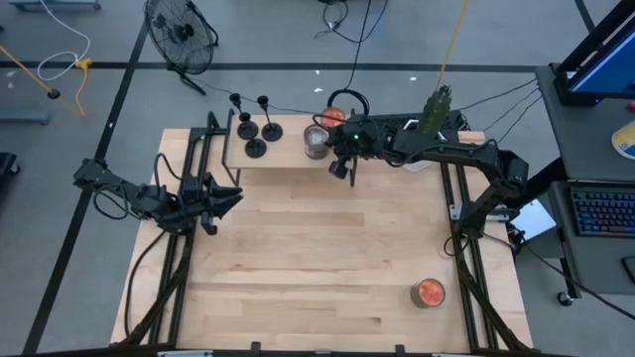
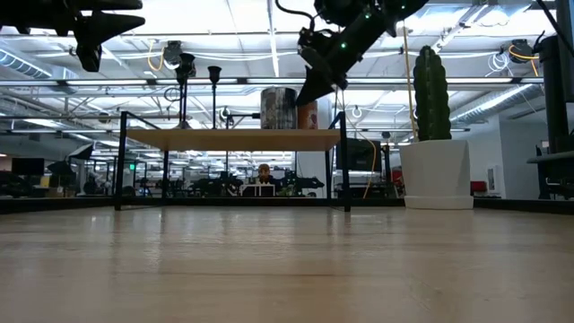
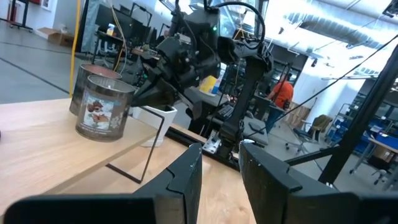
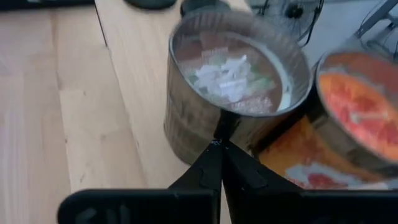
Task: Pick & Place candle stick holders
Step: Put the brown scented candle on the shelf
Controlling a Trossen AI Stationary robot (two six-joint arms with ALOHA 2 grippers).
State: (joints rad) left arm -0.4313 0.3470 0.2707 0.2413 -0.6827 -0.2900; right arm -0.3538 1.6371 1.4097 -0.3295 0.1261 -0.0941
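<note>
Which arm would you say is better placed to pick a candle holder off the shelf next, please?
Probably right: its gripper hangs shut at the shelf, beside the jars, near the holders. The left gripper, open, waits over the table, off the shelf.

**Hidden and cut-off parts**

In the right wrist view the grey jar [image 4: 239, 93] is blurred, and the orange jar [image 4: 357, 118] beside it is cut off by the edge. In the low view, the candle stick holders [image 2: 199, 85] are seen only as thin silhouettes left of the jar, their bases unclear.
</note>
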